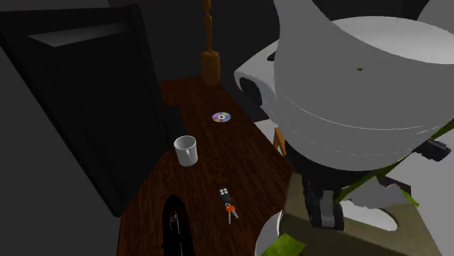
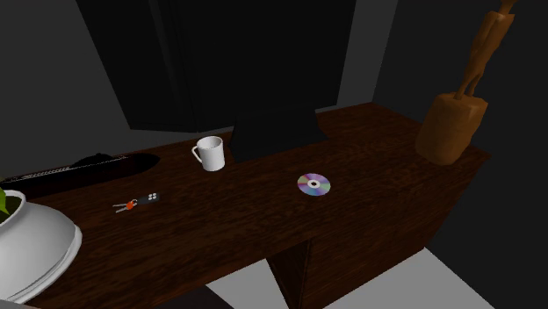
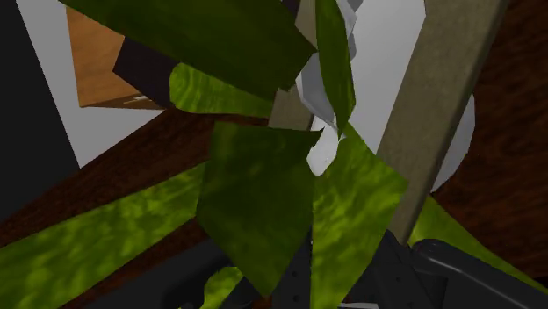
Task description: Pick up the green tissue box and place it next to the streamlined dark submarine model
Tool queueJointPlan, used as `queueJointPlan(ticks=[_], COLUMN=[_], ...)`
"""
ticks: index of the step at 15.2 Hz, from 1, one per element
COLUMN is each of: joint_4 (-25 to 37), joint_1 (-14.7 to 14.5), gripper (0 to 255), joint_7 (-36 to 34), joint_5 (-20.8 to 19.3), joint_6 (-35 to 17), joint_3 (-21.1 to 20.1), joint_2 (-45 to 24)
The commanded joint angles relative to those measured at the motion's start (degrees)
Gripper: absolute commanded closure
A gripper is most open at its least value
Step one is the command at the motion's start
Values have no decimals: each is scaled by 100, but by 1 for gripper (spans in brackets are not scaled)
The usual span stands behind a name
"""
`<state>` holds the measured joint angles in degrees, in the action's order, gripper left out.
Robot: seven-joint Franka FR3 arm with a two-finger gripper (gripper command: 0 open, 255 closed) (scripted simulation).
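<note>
The tissue box [image 1: 367,236] is olive-beige with white tissue at its top. It is held up in my gripper, by the potted plant, under my white arm. My black gripper [image 1: 324,209] is right at the box's side. In the wrist view, green leaves [image 3: 263,193], a beige panel [image 3: 448,97] and white tissue [image 3: 320,92] crowd close in front of the hand. The dark, slim submarine model [image 1: 174,225] [image 2: 79,168] lies near the table's edge, to the shoulder view's left of the box.
A white mug [image 1: 186,151] [image 2: 210,154], a key fob with keys [image 1: 228,202] [image 2: 136,203] and a disc [image 1: 221,117] [image 2: 314,184] lie along the table. A wooden carving [image 1: 210,62] [image 2: 452,123] stands at the far end. A dark upright panel [image 2: 272,132] rises behind the mug.
</note>
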<state>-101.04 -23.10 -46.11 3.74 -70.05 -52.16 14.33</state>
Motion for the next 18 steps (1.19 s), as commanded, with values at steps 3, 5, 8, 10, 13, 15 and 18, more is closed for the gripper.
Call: queueJointPlan(ticks=[3,5,8,10,13,15,18], joint_4=[469,761,1274,1678,2388,2951,4008], joint_1=[-86,-174,-607,-1211,-2292,-3011,-4143], gripper=[255,255,255,255,255,255,255], joint_7=[-890,-1472,-2536,-3212,-3971,-4364,-4804], joint_5=[-26,-193,-695,-1077,-1524,-1794,-2203], joint_6=[129,171,272,389,614,801,1168], joint_3=[-663,-1081,-1622,-1696,-1491,-1321,-1017], joint_2=[-539,-1019,-2028,-2718,-3538,-4024,-4731])
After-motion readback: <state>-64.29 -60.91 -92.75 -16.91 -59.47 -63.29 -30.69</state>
